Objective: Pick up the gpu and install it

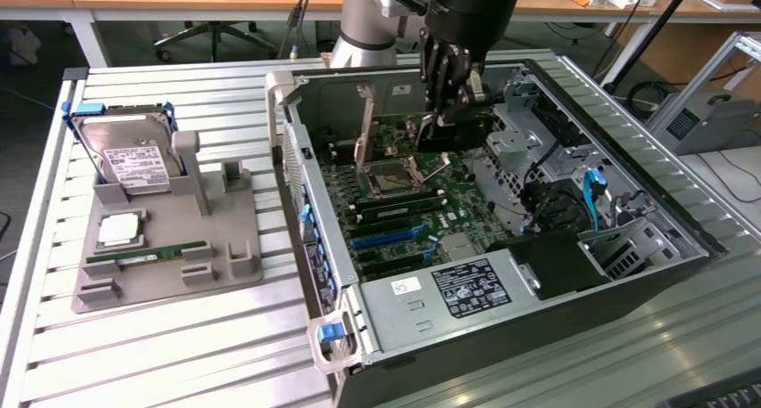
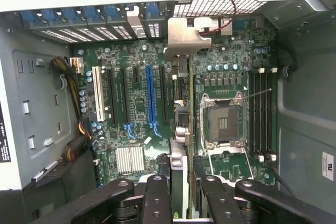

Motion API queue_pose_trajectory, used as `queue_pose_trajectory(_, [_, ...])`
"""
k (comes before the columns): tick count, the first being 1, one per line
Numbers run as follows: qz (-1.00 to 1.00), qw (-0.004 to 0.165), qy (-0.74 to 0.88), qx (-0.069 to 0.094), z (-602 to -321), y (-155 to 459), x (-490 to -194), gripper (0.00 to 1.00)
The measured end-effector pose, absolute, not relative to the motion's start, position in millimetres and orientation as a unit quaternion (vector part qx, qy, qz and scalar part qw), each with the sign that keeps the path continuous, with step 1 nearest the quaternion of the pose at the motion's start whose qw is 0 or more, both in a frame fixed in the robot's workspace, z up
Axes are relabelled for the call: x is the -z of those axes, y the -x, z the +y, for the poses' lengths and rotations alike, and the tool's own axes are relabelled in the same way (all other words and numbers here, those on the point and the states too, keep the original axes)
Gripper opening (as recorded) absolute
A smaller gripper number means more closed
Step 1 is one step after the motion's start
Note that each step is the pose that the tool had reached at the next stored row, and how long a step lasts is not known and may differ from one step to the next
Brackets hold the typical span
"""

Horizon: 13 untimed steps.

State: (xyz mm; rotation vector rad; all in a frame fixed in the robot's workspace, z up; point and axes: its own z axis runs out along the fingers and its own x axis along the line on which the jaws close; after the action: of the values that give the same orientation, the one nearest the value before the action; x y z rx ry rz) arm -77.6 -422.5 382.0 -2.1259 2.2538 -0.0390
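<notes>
Holding gpu (image 2: 181, 124) edge-on, jaws (image 2: 181, 195) clamped on its top edge, inside open computer case (image 1: 312, 203), over motherboard (image 2: 136, 108). Silver bracket (image 2: 184, 38) pointing toward rear slot openings. Judged: needs card kept upright, lined up square with 1 expansion slot, beside blue slot (image 2: 151, 95). Tight room: CPU socket (image 2: 223, 124) close on one side, case walls around. Hard drive (image 1: 131, 163) on gray holder on tabletop (image 1: 178, 354), well apart.

sat on a grey tray (image 1: 226, 274): hard drive (image 1: 128, 159) upright, cpu chip (image 1: 119, 231) flat, ram stick (image 1: 145, 254) just beside. stood nearby, opened: computer case (image 1: 312, 185), blue slot (image 2: 150, 95) inside.
</notes>
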Motion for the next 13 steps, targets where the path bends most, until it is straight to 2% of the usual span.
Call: queue_pose_trajectory(13, [0.727,0.021,0.686,0.013,-429.3,77.6,-379.6,0.27])
